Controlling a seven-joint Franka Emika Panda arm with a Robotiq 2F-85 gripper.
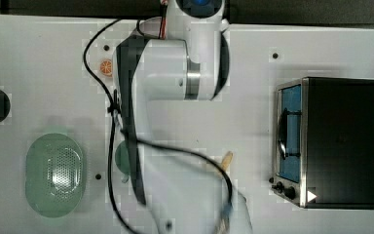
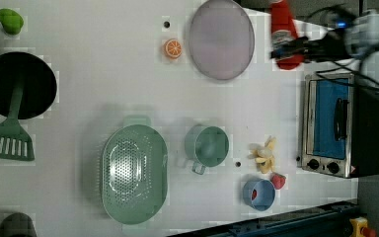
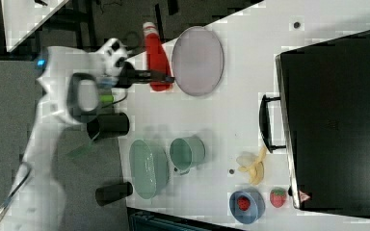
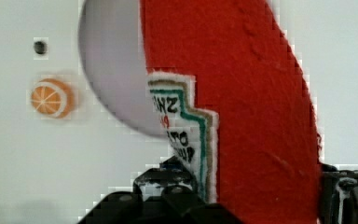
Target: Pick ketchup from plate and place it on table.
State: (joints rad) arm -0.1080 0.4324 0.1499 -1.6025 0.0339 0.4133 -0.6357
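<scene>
The ketchup [image 2: 284, 29] is clamped in the end effector [image 2: 296, 49], beside the plate [image 2: 220, 39], over the white counter [image 2: 103, 89].

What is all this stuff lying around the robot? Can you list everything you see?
ketchup: 1, red, between the gripper's fingers, beside the plate
plate: 1, pale lilac, bare
orange slice: 1, orange, near the plate
basket: 1, green, perforated
cup: 1, green, beside the basket
banana: 1, yellow, by the oven
bowl: 1, blue, something red inside
strawberry: 1, red, next to the bowl
oven: 1, black and silver
pan: 1, black
spatula: 1, green, across the pan
table: 1, white
gripper: 1, black, on the ketchup
</scene>
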